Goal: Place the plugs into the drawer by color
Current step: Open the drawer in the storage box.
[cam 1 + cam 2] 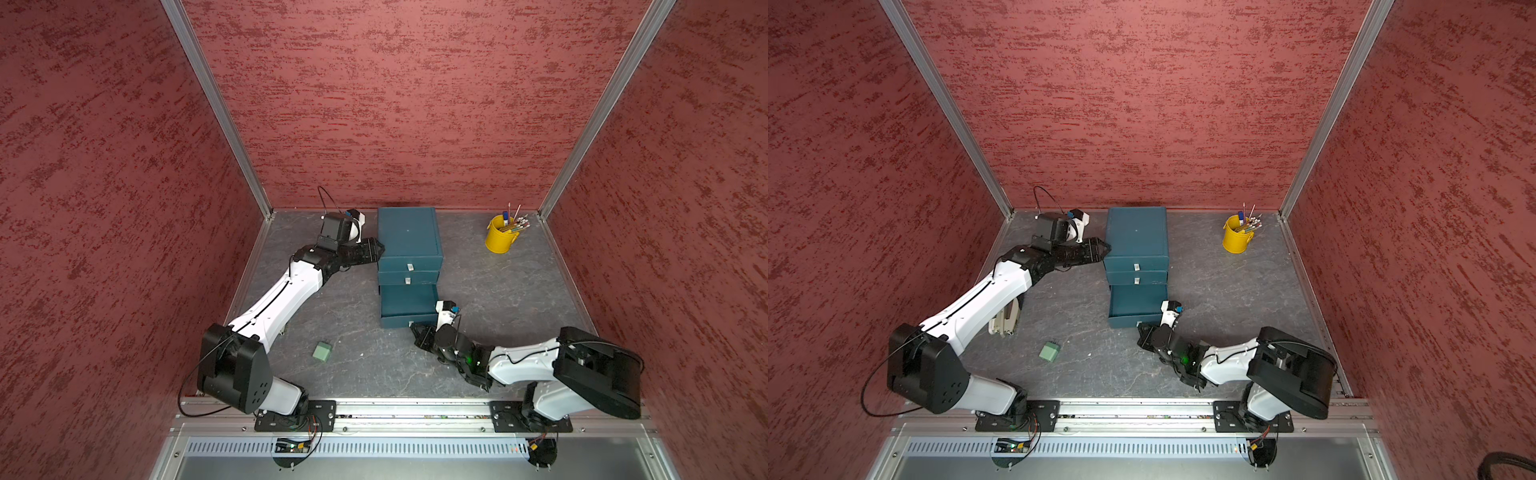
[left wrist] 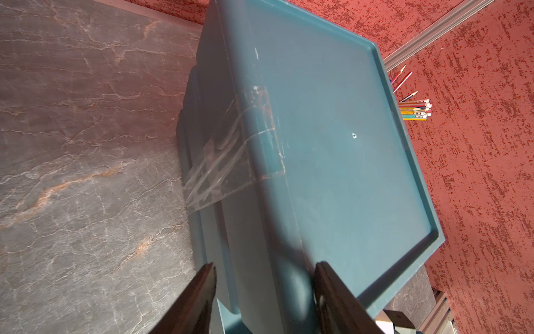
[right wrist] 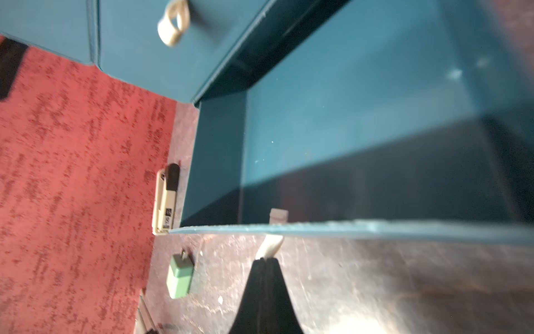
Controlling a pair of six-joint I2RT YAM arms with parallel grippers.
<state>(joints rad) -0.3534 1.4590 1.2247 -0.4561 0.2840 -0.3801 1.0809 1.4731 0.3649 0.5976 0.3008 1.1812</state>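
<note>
1. I see one green plug (image 1: 322,350) lying on the grey table (image 1: 498,299). It is in front of the chest of drawers (image 1: 409,237), off toward the left arm's side, and touches nothing. The right wrist view shows it too (image 3: 179,274), with its short prongs sticking out.
2. The chest of drawers is dark teal and stands near the back wall. Its bottom drawer (image 1: 409,303) is pulled out toward me. The two drawers above it are shut.
3. My right gripper (image 3: 265,261) is at the front of the bottom drawer. Its jaws are pressed together, pinching the white pull tab (image 3: 270,245).
4. My left gripper (image 2: 264,271) is at the chest's top edge, on the left side. Its jaws are spread, with that edge between them. I cannot tell if they press on it.
5. A yellow bucket (image 1: 500,237) full of pencils stands in the back right corner, well apart from the chest.
</note>
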